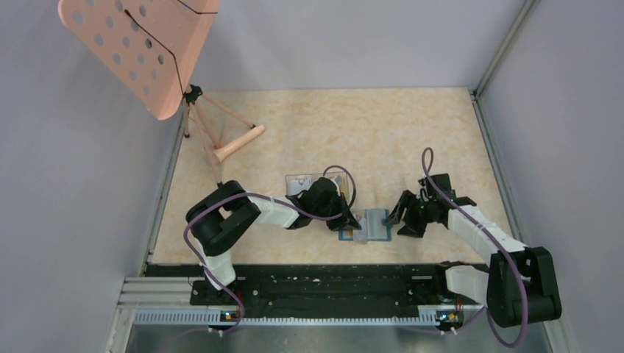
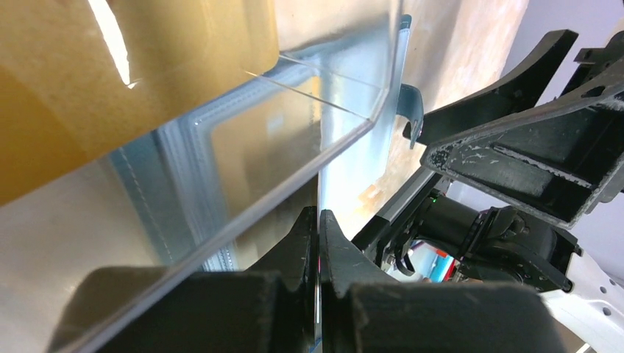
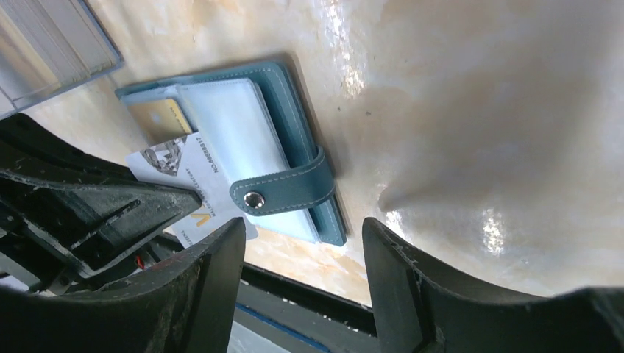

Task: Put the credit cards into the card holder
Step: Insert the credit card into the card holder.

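**Item:** white card (image 3: 184, 180). Thin, stiff, light, slick-faced; judged apt to skid or flex if nipped by a corner. Take it by the free short edge, flat across the pads.

**Location:** one end at the edge of the card holder (image 3: 235, 125); whether it has entered a pocket, cannot tell. The other end is pinched in the left claw (image 2: 318, 235), jaws closed on it.

**Holder:** lies pale inside up on the bench (image 3: 478, 110), near-centre. Soft and light, so likely to slide when you push; brace it. The snap tab (image 3: 283, 193) lies across the inside and may foul entry.

**Contents:** orange-yellow card (image 3: 158, 116) seated in a pocket.

**Right claw** (image 3: 302, 224): approx half open, empty, just right of the holder.

**Clear box** (image 1: 305, 182): far-left of the holder; pale card edges inside, qty not readable.
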You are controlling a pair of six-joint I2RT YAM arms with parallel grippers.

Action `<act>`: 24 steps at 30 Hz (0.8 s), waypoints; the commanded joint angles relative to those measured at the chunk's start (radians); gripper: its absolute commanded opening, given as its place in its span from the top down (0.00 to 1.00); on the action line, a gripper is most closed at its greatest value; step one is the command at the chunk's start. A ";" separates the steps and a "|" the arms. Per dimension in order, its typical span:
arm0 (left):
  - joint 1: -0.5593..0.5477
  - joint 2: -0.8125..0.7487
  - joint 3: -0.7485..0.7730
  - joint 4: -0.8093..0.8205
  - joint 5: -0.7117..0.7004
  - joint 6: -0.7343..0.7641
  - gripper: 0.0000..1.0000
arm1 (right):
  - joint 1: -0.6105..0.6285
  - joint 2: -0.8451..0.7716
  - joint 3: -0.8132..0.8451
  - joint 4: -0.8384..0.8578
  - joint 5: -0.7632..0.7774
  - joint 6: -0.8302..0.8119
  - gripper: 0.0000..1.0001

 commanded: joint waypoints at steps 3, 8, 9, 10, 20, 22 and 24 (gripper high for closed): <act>0.010 -0.014 0.053 -0.009 -0.022 0.038 1.00 | 0.012 0.068 0.050 0.022 0.017 -0.048 0.40; 0.012 -0.018 0.076 -0.037 -0.036 0.052 1.00 | 0.011 0.106 0.039 0.069 -0.025 -0.045 0.42; 0.013 -0.014 0.078 -0.036 -0.037 0.051 1.00 | 0.011 0.109 0.038 0.074 -0.028 -0.043 0.42; 0.013 -0.009 0.081 -0.036 -0.037 0.051 1.00 | 0.010 0.110 0.038 0.077 -0.029 -0.043 0.42; 0.025 0.023 0.111 -0.032 -0.035 0.066 1.00 | 0.011 0.116 0.014 0.096 -0.045 -0.046 0.44; 0.028 0.037 0.120 -0.039 -0.035 0.070 1.00 | 0.011 0.115 0.010 0.102 -0.048 -0.043 0.44; 0.029 0.048 0.125 -0.049 -0.044 0.073 1.00 | 0.011 0.117 0.007 0.103 -0.049 -0.044 0.44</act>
